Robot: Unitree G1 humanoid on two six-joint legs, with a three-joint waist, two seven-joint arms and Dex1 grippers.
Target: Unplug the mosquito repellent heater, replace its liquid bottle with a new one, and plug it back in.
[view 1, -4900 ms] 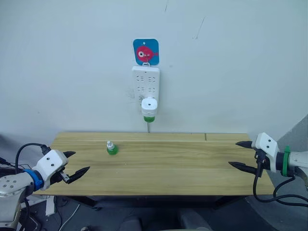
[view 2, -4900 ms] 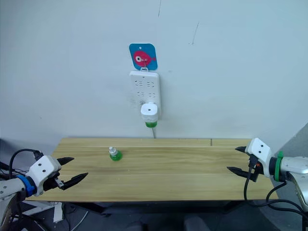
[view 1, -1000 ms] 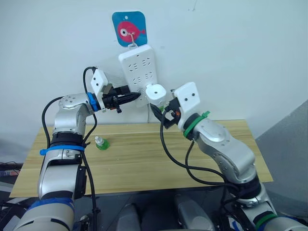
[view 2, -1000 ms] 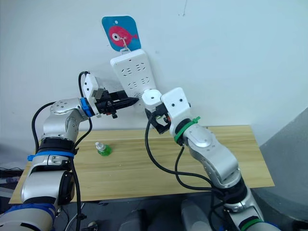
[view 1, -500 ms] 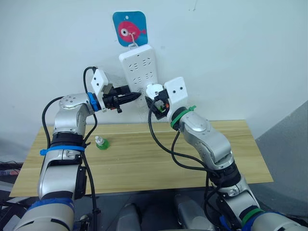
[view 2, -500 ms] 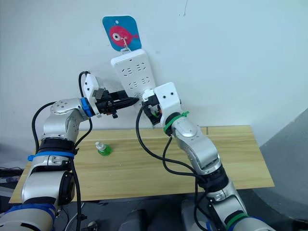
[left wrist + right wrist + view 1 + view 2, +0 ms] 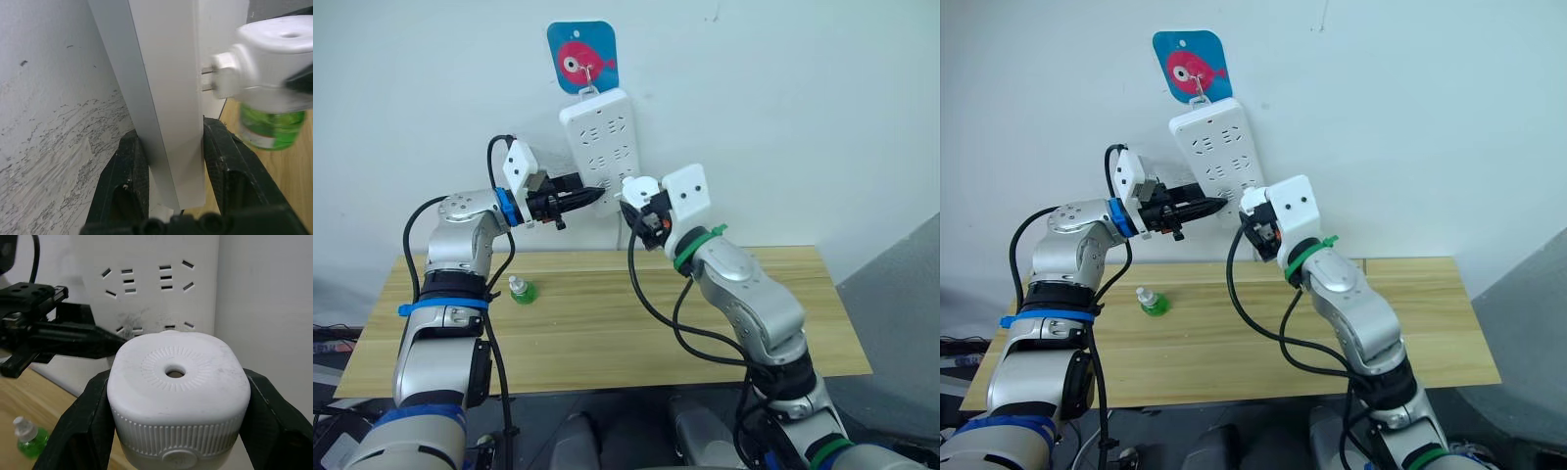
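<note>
The mosquito repellent heater (image 7: 174, 382), white with a round vent on top, sits between the black fingers (image 7: 83, 426) of my right gripper (image 7: 637, 199), which is shut on it. In the left wrist view its two metal prongs (image 7: 208, 81) show in a narrow gap between the heater and the white power strip (image 7: 600, 137), and a green bottle (image 7: 268, 128) hangs under it. My left gripper (image 7: 590, 195) is shut on the strip's lower edge, one finger (image 7: 128, 166) on each side. The new one (image 7: 519, 290), a small green bottle with a white cap, stands on the wooden table (image 7: 626, 333) at the left.
The power strip hangs tilted on the white wall from a hook on a blue fish sticker (image 7: 584, 57). A cord runs down from the strip behind the table. A grey surface (image 7: 911, 284) stands at the table's right end.
My right gripper has moved in around the heater and shut on it. The heater now stands slightly off the strip. The left gripper has moved up and taken hold of the strip.
</note>
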